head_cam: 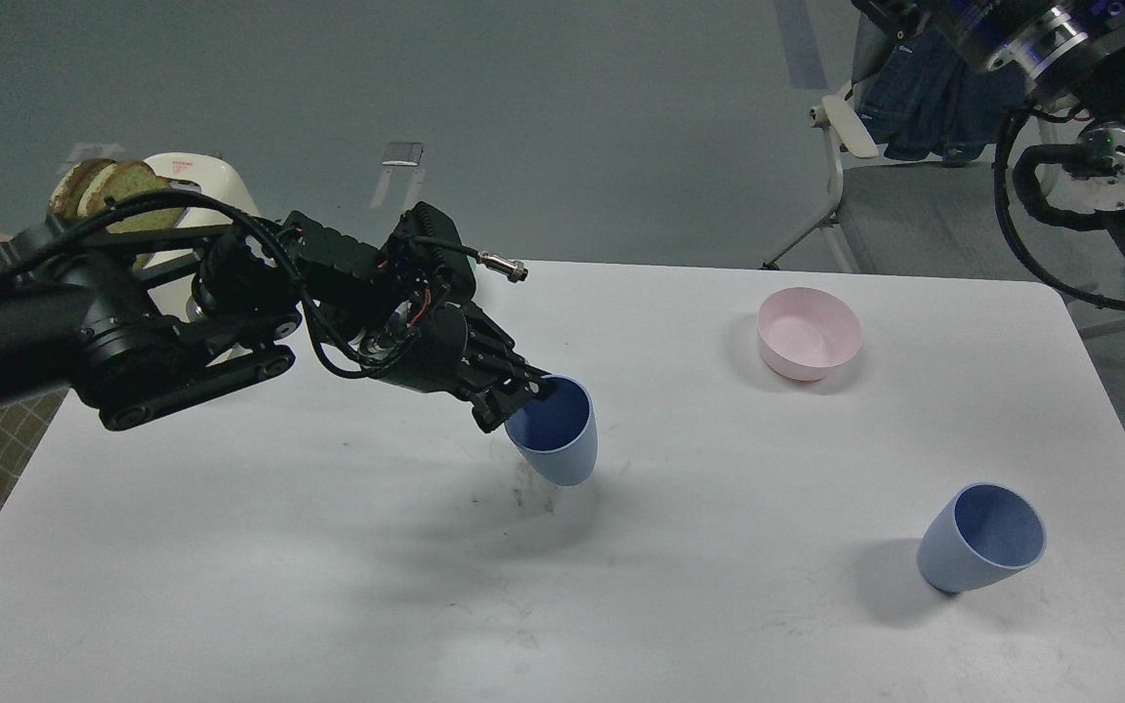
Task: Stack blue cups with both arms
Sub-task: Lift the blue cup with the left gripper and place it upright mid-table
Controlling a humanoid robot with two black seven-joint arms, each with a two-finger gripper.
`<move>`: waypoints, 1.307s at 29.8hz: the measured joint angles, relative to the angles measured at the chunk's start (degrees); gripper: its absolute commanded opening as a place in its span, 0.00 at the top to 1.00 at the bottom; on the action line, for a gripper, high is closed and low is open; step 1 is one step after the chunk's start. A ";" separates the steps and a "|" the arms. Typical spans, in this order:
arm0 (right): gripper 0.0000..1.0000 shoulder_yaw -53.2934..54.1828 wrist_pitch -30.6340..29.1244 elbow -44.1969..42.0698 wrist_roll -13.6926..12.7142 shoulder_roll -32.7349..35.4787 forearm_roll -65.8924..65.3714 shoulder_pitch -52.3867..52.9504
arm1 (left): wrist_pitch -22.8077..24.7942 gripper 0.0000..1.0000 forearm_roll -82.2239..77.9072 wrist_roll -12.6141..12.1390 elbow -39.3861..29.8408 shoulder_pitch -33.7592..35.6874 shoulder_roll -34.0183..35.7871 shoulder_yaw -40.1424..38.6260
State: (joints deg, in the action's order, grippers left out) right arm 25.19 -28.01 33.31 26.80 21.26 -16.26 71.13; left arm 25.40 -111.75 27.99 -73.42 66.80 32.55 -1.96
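Note:
My left gripper (526,392) is shut on the rim of one blue cup (558,439). It holds the cup mouth up and slightly tilted, low over the middle of the white table (230,547). The second blue cup (980,539) stands free at the table's front right, mouth up and upright. My right arm (1100,146) is raised at the top right, far from both cups. Its gripper end runs off the top edge of the view.
A pink bowl (809,334) sits at the back right. A cream toaster (193,181) with bread slices (99,186) stands at the back left, partly behind my left arm. The pale green bowl is hidden behind that arm. A chair (865,137) stands beyond the table.

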 measured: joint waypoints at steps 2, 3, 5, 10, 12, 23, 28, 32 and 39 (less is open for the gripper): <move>0.00 -0.42 0.00 0.00 0.00 0.00 0.00 -0.16 | 1.40 1.00 -0.55 0.00 0.13 -0.10 -0.32 0.01; 0.00 -0.61 0.00 0.00 0.00 0.00 0.00 -0.21 | 1.93 1.00 -0.73 0.00 0.15 -0.23 -0.45 0.02; 0.00 -0.85 0.00 0.00 0.00 -0.04 0.00 -0.32 | 2.41 1.00 -0.87 0.00 0.19 -0.48 -0.58 0.02; 0.00 -0.93 0.00 0.00 0.00 -0.15 0.00 -0.45 | 2.60 1.00 -0.93 0.00 0.19 -1.02 -0.65 0.03; 0.00 -0.93 0.00 0.00 0.00 -0.16 0.00 -0.45 | 2.61 1.00 -0.92 0.00 0.19 -1.16 -0.67 0.05; 0.00 -1.02 0.03 0.00 0.00 0.12 0.00 -0.67 | 2.61 0.93 -0.84 0.00 0.39 -1.67 -2.09 0.12; 0.00 -1.03 0.02 0.08 0.00 0.35 0.00 -0.81 | 2.61 0.54 -0.76 0.00 0.39 -1.50 -2.14 0.10; 0.00 -1.02 0.02 0.09 0.00 0.49 0.00 -0.89 | 2.61 0.29 -0.35 0.01 0.31 -1.45 -2.14 -0.04; 0.00 -1.03 0.00 0.19 0.01 1.80 0.00 -1.05 | 2.61 0.14 1.58 0.01 0.23 -0.93 -1.70 -0.65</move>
State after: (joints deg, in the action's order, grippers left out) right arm 24.17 -28.00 33.50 26.81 23.07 -16.26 70.08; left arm 28.00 -110.17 28.00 -73.19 65.87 30.85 -2.61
